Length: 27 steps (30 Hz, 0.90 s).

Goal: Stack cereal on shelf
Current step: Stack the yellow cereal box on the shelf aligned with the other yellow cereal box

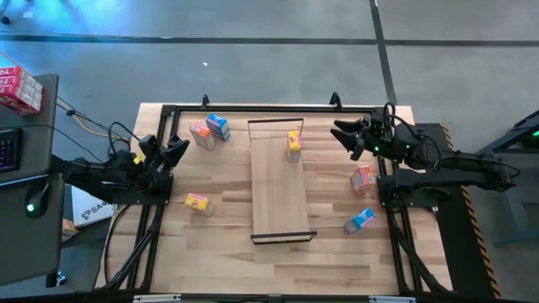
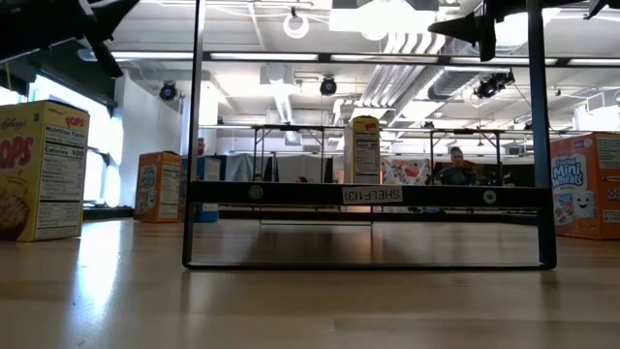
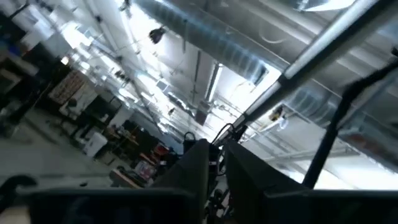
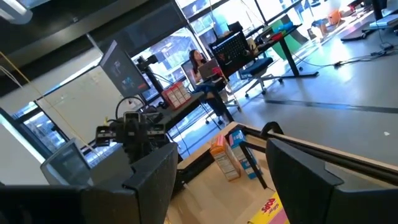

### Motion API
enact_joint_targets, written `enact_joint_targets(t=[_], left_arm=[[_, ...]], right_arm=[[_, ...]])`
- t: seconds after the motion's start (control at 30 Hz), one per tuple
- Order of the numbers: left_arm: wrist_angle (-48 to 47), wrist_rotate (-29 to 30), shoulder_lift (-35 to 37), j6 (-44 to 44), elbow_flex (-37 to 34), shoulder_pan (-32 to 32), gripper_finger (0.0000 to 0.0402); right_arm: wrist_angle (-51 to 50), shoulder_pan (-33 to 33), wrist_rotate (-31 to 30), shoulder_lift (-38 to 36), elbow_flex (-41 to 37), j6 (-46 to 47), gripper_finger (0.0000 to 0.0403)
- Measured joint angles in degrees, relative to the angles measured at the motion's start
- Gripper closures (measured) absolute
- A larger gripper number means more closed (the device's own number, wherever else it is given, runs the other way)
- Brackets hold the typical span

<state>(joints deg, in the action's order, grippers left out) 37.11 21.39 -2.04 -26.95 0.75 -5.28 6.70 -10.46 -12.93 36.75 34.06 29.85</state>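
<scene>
The shelf (image 1: 280, 181) stands in the middle of the table. One yellow cereal box (image 1: 293, 145) stands upright on its far end, also in the low view (image 2: 364, 150). An orange-pink box (image 1: 202, 135) and a blue box (image 1: 218, 126) sit at the far left, and another yellow box (image 1: 198, 203) lies nearer. At the right lie an orange-pink box (image 1: 363, 178) and a blue box (image 1: 360, 220). My left gripper (image 1: 174, 150) hovers at the table's left edge, tipped upward, its fingers (image 3: 199, 174) nearly together and empty. My right gripper (image 1: 341, 135) hangs open and empty over the far right.
Red-and-white boxes (image 1: 18, 88) sit on a side stand off the table's left. A dark metal frame (image 1: 253, 108) runs along the table's far edge. Bare planks lie along the near edge. People sit at desks in the room behind (image 2: 455, 167).
</scene>
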Motion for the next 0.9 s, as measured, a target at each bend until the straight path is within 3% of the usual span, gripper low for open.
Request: enact_joint_targets(t=[0.17, 0.37, 0.5, 0.73, 0.9], left_arm=[[-3.9, 2.3, 0.0, -4.7, 0.0, 0.0, 0.0264], [-5.2, 5.4, 0.0, -4.0, 0.7, 0.0, 0.0153], [-8.1, 5.8, 0.0, -3.7, 2.5, 0.0, 0.01], [-15.9, 3.3, -0.6, 0.0, 9.6, 0.0, 0.007], [-38.9, -4.0, -7.4, -2.4, 24.7, 0.0, 0.0071]], right_arm=[[0.0, 0.0, -0.2, 0.0, 0.0, -0.1, 0.0162], [0.0, 0.0, -0.5, 0.0, 0.0, 0.2, 0.0162], [0.0, 0.0, -0.5, 0.0, 0.0, 0.2, 0.0162], [0.0, 0.0, -0.6, 0.0, 0.0, 0.2, 0.0162], [0.0, 0.0, -0.6, 0.0, 0.0, 0.2, 0.0162]])
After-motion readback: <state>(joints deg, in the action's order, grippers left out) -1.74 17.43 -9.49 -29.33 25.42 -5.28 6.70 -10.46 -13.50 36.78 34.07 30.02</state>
